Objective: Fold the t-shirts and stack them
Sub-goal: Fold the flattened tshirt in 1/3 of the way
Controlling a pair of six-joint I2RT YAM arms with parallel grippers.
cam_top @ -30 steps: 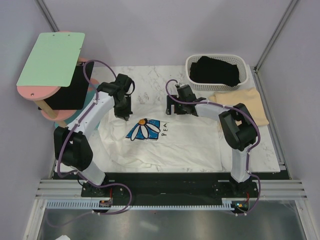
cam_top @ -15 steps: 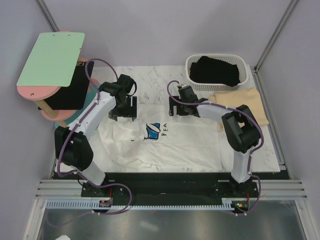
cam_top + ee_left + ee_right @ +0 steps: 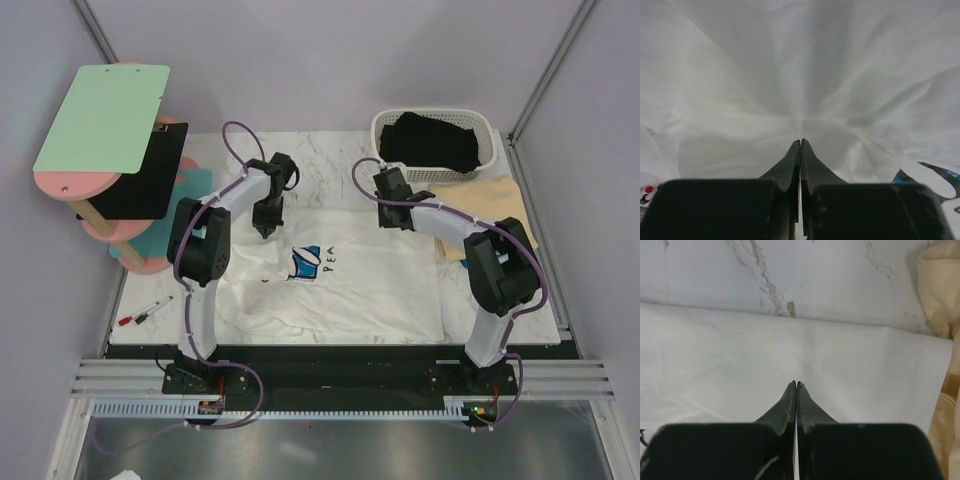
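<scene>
Both grippers just snapped shut: left gripper (image 3: 800,142) pinching the white tee (image 3: 350,285), right gripper (image 3: 796,384) closed at its far edge, hold unclear. Tee spans the table (image 3: 330,150) centre, daisy print (image 3: 305,262) now half-hidden; fold likely starting.

Bare marble (image 3: 320,160) lies open between side stand (image 3: 105,115) and basket (image 3: 460,172).

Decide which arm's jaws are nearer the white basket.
Right. The right arm sets its jaws on the white t-shirt just in front of the basket; the left arm sets its jaws well to the left.
</scene>
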